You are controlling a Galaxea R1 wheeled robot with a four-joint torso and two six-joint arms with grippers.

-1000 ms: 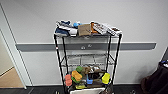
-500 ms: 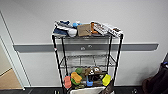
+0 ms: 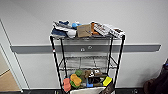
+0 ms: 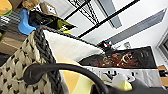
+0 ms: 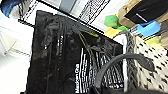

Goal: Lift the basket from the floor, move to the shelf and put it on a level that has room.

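The shelf (image 3: 55, 62), a tall black wire rack, stands straight ahead against the white wall. Its second-highest level (image 3: 85, 62) is a bare grey wire grid. The cream rim of the basket (image 3: 86, 90) pokes up in front of the rack, at about the height of the toy tier. The left wrist view shows the basket's woven wall and dark braided rim (image 4: 15, 67) very close, with rack posts (image 4: 110, 17) beyond. The right wrist view shows its woven side (image 5: 150, 72) and a black printed bag (image 5: 62, 55) inside it. The floor at the rack's foot is hidden.
Boxes and blue cloth (image 3: 83, 30) crowd the top tier. Colourful toys (image 3: 75, 80) fill the tier under the bare grid. A grey rail (image 3: 30, 48) runs along the wall. Tan wooden flooring (image 3: 6, 83) shows at left, something dark (image 3: 160, 82) at right.
The rack looks slightly larger and wider in the head view than a second ago, so the camera has come a little closer. Nothing on the rack has moved.
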